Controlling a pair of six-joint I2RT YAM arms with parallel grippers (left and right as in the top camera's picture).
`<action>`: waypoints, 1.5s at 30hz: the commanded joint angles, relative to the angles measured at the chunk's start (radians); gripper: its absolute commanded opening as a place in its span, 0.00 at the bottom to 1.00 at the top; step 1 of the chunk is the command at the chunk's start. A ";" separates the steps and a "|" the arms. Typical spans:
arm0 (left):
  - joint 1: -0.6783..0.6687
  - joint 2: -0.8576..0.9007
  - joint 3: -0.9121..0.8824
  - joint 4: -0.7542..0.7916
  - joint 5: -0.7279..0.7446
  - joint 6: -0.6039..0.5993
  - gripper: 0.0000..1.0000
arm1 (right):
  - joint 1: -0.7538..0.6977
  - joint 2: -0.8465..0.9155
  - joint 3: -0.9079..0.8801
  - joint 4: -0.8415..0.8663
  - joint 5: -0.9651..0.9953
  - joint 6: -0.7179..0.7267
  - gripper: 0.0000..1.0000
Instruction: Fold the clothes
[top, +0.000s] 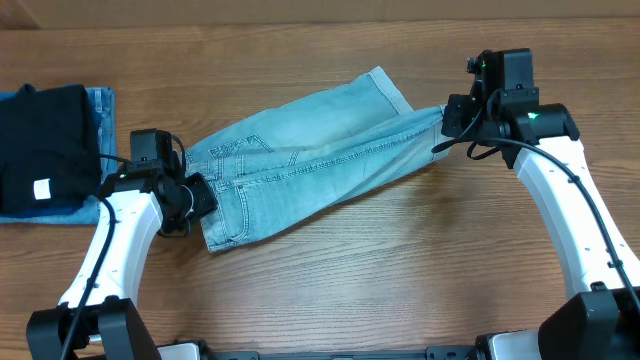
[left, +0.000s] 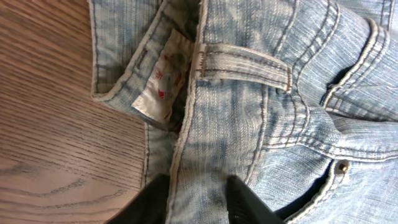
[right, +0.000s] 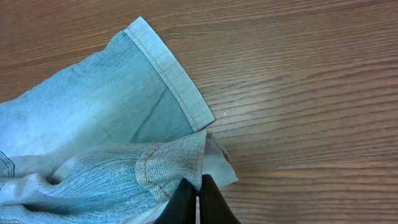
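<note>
The light blue denim shorts (top: 300, 160) lie stretched across the middle of the table, waistband at the left and cuffed leg hems at the right. My left gripper (top: 200, 195) is at the waistband end. In the left wrist view its fingers (left: 198, 202) are closing on the waistband denim (left: 249, 124), next to a belt loop and a white label. My right gripper (top: 447, 118) is at the nearer leg hem. In the right wrist view its fingers (right: 199, 193) are pinched shut on that hem's edge (right: 174, 165). The other cuffed leg (right: 93, 118) lies flat behind.
A folded black garment with a small white tag (top: 45, 140) lies on a folded darker blue denim piece (top: 100, 105) at the table's left edge. The wooden tabletop (top: 400, 260) surrounds the shorts.
</note>
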 joint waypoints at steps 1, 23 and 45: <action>0.004 0.001 0.018 0.016 0.022 0.032 0.22 | -0.004 0.000 0.037 0.006 0.025 -0.001 0.04; -0.330 -0.424 0.089 -0.260 0.101 0.095 0.04 | -0.005 0.000 0.037 0.004 0.029 -0.001 0.04; -0.616 -0.493 0.088 -0.422 -0.562 -0.371 0.04 | 0.007 0.010 0.124 0.110 0.060 -0.035 0.04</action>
